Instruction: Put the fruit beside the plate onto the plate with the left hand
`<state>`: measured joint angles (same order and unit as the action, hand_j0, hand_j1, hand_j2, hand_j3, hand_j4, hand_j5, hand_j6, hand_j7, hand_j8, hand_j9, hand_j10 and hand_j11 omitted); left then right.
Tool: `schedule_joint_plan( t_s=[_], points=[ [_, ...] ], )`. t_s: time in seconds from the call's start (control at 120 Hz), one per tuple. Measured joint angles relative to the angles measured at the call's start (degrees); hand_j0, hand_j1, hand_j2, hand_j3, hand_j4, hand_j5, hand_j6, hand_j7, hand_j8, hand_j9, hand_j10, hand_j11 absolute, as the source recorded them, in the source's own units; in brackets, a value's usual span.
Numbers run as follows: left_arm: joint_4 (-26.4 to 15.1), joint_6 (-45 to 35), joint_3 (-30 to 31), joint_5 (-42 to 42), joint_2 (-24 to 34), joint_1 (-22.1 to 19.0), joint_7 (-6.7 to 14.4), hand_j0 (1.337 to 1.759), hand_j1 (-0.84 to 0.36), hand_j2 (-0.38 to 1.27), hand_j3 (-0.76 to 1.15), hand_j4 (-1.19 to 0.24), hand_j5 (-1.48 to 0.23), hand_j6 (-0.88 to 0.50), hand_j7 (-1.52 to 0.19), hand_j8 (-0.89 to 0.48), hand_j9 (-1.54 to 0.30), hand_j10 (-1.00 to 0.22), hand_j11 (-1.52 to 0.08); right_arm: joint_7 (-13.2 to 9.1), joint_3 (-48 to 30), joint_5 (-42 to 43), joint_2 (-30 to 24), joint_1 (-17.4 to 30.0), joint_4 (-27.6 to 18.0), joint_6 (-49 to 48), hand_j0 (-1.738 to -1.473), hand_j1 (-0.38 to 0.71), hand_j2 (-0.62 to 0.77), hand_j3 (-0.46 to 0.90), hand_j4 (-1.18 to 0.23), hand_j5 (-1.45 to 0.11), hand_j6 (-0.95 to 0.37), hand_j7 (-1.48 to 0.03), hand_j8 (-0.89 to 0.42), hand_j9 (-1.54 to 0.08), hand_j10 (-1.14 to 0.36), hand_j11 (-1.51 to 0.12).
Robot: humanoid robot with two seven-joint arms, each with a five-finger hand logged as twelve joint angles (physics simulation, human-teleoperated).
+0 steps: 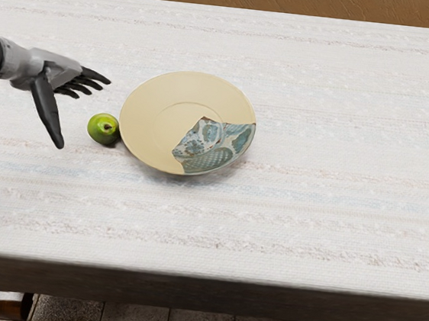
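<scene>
Hovering the left hand [58, 83], fingers spread and empty, just left of the green fruit [103, 129] sitting beside the left rim of the plate [130, 109].

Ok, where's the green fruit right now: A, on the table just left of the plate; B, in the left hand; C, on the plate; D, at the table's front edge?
A: the green fruit lies on the table beside the left rim of the plate, and the open left hand nearby holds nothing.
</scene>
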<state>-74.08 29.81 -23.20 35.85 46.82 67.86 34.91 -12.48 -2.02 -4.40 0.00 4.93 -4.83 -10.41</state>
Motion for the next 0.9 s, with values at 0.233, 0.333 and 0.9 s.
schedule_joint_plan(
  t_s=[0.233, 0.333, 0.9],
  points=[
    [1.2, -12.19, 4.57, 10.83, -7.78, -1.69, 0.08, 1.658, 0.31, 0.01, 0.0, -0.04, -0.05, -0.04, -0.05, -0.04, -0.04, -0.04, -0.04, 0.0, 0.0, 0.0, 0.0, 0.03, 0.0, 0.0, -1.658, -0.35, 0.0, 0.0, 0.0, 0.0, 0.0, 0.0, 0.0, 0.0, 0.0, 0.0],
    [1.93, -17.58, 6.05, 15.16, -9.48, -3.76, 0.09, 1.658, 0.3, 0.01, 0.0, -0.05, -0.06, -0.05, -0.06, -0.05, -0.06, -0.05, -0.06, 0.0, 0.0, 0.0, 0.0, 0.04, 0.0, 0.01, -1.658, -0.35, 0.0, 0.0, 0.0, 0.0, 0.0, 0.0, 0.0, 0.0, 0.0, 0.0],
    [2.1, -36.13, 9.63, 28.9, -15.7, -8.0, 0.09, 1.658, 0.28, 0.01, 0.0, -0.06, -0.08, -0.06, -0.08, -0.06, -0.08, -0.06, -0.08, 0.0, 0.0, 0.0, 0.0, 0.08, 0.0, 0.03, -1.658, -0.35, 0.0, 0.0, 0.0, 0.0, 0.0, 0.0, 0.0, 0.0, 0.0, 0.0]
  ],
)
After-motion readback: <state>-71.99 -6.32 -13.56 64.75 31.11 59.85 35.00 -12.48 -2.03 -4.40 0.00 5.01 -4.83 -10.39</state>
